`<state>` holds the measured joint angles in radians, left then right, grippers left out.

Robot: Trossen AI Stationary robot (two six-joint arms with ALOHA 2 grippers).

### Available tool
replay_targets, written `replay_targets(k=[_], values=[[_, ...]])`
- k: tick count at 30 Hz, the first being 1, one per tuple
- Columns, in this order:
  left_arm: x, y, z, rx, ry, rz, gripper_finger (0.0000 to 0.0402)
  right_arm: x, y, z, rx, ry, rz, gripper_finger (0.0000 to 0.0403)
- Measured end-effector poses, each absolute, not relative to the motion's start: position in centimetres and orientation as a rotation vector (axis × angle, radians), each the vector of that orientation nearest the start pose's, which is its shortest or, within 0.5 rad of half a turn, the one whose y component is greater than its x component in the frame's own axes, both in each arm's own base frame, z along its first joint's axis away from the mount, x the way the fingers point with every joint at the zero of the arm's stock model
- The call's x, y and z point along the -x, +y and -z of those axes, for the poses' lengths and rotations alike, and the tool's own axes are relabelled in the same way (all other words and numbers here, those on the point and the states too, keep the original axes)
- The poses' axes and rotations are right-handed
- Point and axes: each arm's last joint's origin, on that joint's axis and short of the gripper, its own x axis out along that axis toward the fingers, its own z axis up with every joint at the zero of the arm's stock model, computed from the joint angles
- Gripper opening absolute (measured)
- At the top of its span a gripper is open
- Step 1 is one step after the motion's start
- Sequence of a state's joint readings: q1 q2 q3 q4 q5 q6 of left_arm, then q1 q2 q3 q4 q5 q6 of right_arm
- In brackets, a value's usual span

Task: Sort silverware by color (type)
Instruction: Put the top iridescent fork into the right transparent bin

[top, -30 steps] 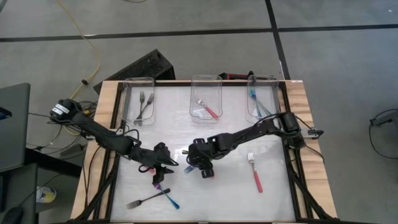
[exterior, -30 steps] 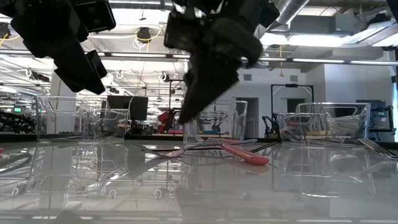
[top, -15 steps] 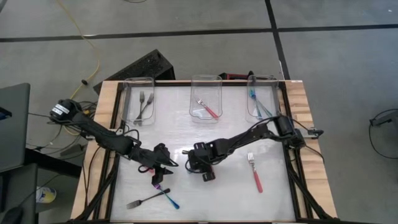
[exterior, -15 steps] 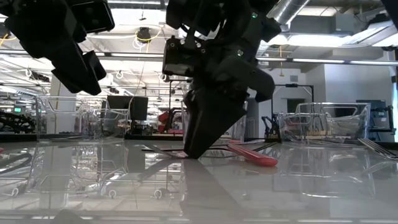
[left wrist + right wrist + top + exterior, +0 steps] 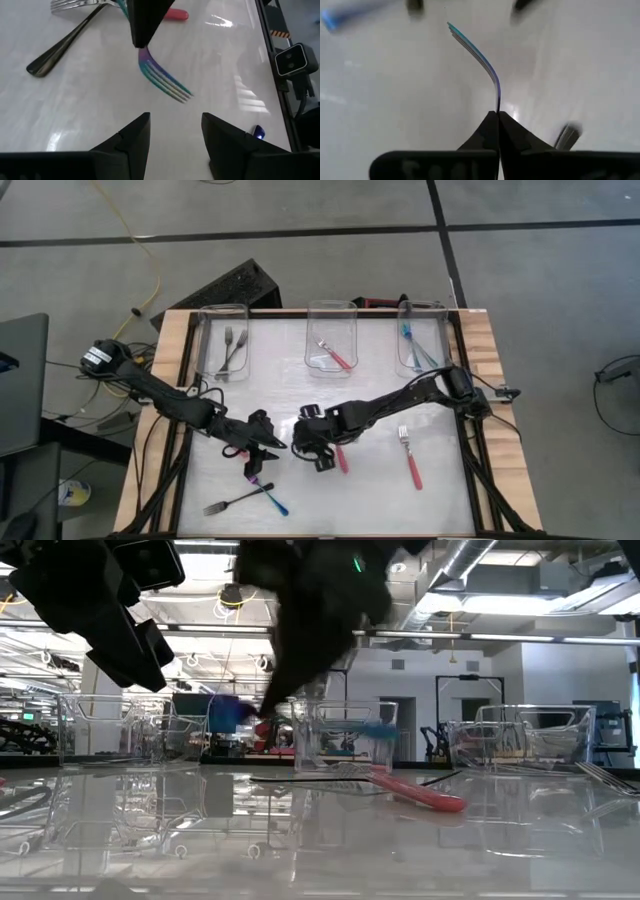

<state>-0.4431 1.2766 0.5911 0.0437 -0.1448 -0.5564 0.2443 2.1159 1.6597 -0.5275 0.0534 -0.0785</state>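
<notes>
Sorting is partly done, we judge: beyond the right gripper (image 5: 312,442), three clear bins hold forks, grey in the left bin (image 5: 223,340), a red one in the middle bin (image 5: 331,338), teal in the right bin (image 5: 419,337). We have the right gripper clamped on an iridescent fork (image 5: 479,54). The left gripper (image 5: 262,448), just beside it, has its jaws apart and empty. Left to sort: two red-handled forks (image 5: 410,457) near the right gripper, plus a crossed pair (image 5: 245,498) nearer the front edge. The wrist and low views show us the grip; the high view hides the held fork.
</notes>
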Motion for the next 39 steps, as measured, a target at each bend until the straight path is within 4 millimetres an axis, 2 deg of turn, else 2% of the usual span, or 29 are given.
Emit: replay_targets(k=[5,9,15,19,21,24,29,34,39], values=[[-22.6,-10.3,-19.0,0.338,0.673,0.111,0.0162,-45.4,11.7,-25.5,0.208,0.874,-0.22,0.0015],[-22.6,-10.3,-19.0,0.346,0.675,0.112,0.0162,-44.2,11.4,-29.5,0.105,0.975,-0.148,0.0014],[-22.5,-10.7,-19.0,0.375,0.675,0.121,0.0162,-38.5,8.5,-33.6,0.085,1.149,0.106,0.0014],[-22.4,-11.0,-19.1,0.394,0.676,0.126,0.0162,-34.0,6.0,-35.4,-0.032,1.128,0.259,0.0014],[-22.3,-11.1,-19.0,0.404,0.68,0.124,0.0162,-31.1,4.3,-36.2,-0.131,1.091,0.354,0.0017],[-22.2,-11.2,-19.0,0.419,0.682,0.117,0.0162,-27.0,1.6,-36.1,-0.274,1.024,0.536,0.0019],[-22.2,-11.2,-19.1,0.435,0.662,0.071,0.0162,-21.4,-3.5,-34.3,-0.489,0.869,0.85,0.0018],[-22.4,-11.1,-19.2,0.447,0.633,0.05,0.0162,-18.2,-8.9,-31.8,-0.64,0.715,1.107,0.0018],[-22.4,-11.1,-19.3,0.485,0.624,0.028,0.0162,-16.4,-13.0,-30.9,-0.652,0.703,1.191,0.0018]])
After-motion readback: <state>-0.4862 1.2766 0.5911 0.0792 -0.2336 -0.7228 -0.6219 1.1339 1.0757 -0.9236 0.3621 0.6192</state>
